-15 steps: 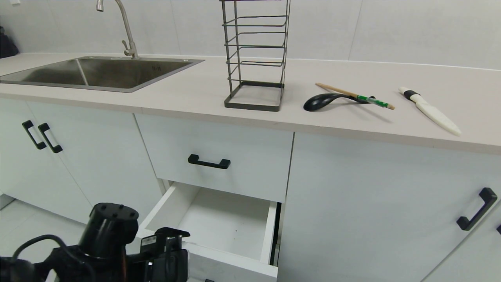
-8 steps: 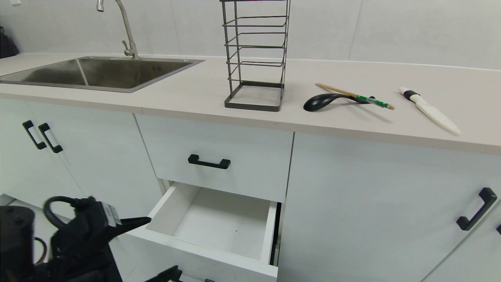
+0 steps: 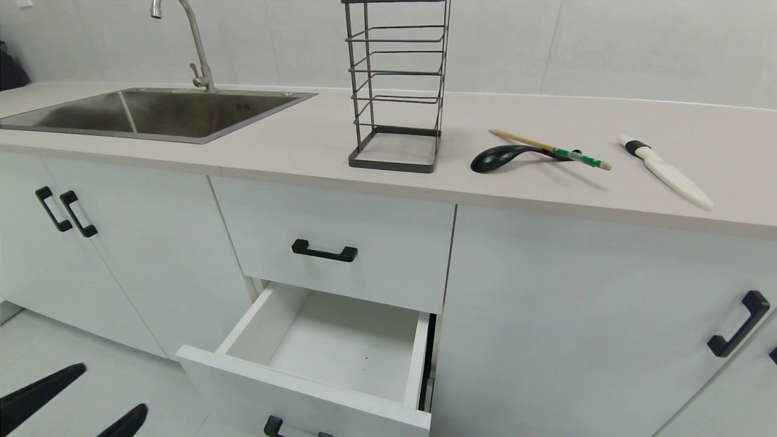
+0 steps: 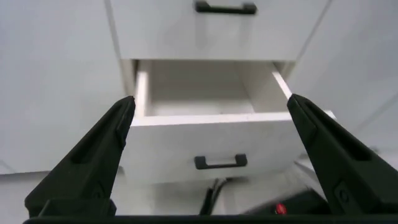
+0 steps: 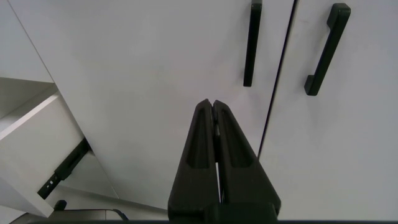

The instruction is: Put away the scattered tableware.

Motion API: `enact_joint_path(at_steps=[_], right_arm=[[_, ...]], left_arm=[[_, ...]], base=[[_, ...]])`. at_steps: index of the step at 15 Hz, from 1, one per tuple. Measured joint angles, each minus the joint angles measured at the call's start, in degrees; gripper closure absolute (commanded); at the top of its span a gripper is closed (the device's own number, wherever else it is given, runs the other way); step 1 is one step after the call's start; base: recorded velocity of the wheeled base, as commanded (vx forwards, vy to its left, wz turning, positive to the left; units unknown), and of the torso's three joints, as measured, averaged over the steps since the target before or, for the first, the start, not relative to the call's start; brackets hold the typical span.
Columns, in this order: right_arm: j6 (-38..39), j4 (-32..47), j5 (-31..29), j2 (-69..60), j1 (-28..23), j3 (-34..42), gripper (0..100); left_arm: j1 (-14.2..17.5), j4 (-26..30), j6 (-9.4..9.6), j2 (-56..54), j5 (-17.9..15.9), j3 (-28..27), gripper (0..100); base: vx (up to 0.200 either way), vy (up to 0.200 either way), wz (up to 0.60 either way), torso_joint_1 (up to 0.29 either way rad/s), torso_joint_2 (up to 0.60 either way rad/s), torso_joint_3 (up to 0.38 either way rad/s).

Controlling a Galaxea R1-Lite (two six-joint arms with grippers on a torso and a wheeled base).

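Your drawer (image 3: 340,346) is open but empty; spoon (image 3: 495,156), chopstick (image 3: 549,147), knife (image 3: 668,173) lie on the bench (image 3: 291,145) beside the rack (image 3: 397,91); left tool (image 4: 211,102) gapes empty, right tool (image 5: 213,106) pinched closed, empty.

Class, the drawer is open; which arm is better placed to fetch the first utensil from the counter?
Probably right: the spoon, chopsticks and knife lie on the right of the counter. The left tool, open, sits low by the drawer; the right tool is shut.
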Motion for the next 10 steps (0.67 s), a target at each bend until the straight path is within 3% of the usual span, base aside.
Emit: enact_joint_path(at_steps=[3, 5, 6, 8, 10], right_arm=[[0.0, 0.0, 0.0, 0.0, 0.0, 0.0, 100], [0.0, 0.0, 0.0, 0.0, 0.0, 0.0, 100], [0.0, 0.0, 0.0, 0.0, 0.0, 0.0, 100], [0.0, 0.0, 0.0, 0.0, 0.0, 0.0, 100], [0.0, 0.0, 0.0, 0.0, 0.0, 0.0, 100]], left_arm=[[7.2, 10.2, -0.17, -16.9, -0.5, -1.2, 0], [7.3, 11.9, 1.48, -22.3, -0.7, -1.8, 0], [6.5, 10.9, 3.45, -23.8, -0.8, -1.3, 0], [5.8, 8.9, 4.99, -25.5, -0.7, 2.0, 0], [7.2, 15.2, 5.21, -28.0, -0.1, 4.7, 0]], base=[[0.0, 0.0, 0.0, 0.0, 0.0, 0.0], [0.0, 0.0, 0.0, 0.0, 0.0, 0.0], [0.0, 0.0, 0.0, 0.0, 0.0, 0.0], [0.0, 0.0, 0.0, 0.0, 0.0, 0.0], [0.0, 0.0, 0.0, 0.0, 0.0, 0.0]])
